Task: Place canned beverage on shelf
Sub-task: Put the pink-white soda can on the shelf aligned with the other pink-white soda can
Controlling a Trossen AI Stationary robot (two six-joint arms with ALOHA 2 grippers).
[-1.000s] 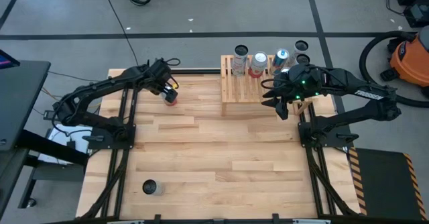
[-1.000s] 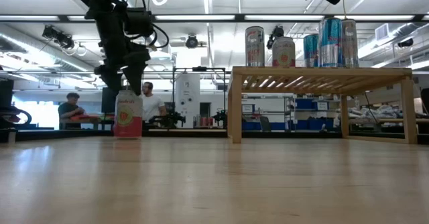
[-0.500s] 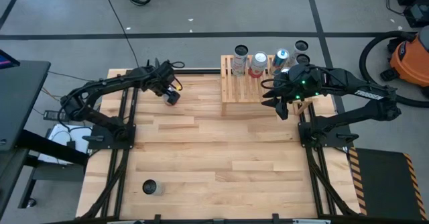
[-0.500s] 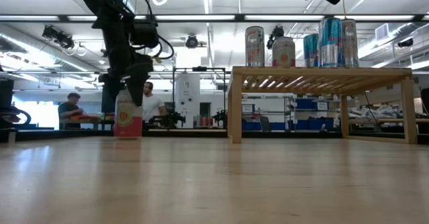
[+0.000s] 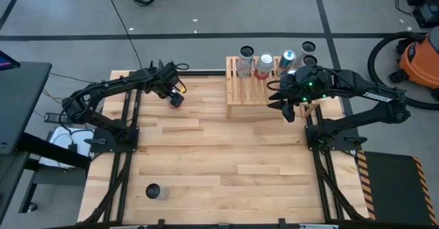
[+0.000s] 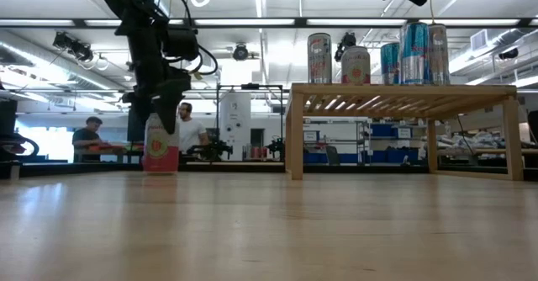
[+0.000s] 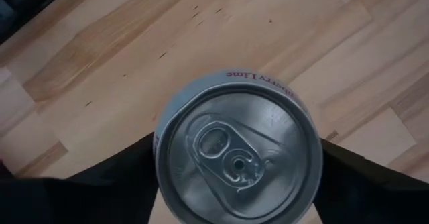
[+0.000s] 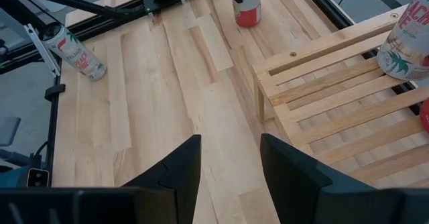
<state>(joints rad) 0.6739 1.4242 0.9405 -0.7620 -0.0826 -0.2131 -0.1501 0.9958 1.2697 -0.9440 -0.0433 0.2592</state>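
Pink can (image 6: 160, 145) on table left of shelf (image 5: 254, 90) | my left gripper (image 6: 161, 104) has dropped over it, fingers narrowing, pinch uncertain | reopening comes next | right gripper (image 8: 228, 163) spread, waiting above shelf

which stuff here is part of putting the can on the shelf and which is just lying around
Job: red can; left gripper around it; shelf; cans already on it.
Lying about: lone can at the table's near left; orange vacuum; right gripper, open, idle over the shelf's edge.
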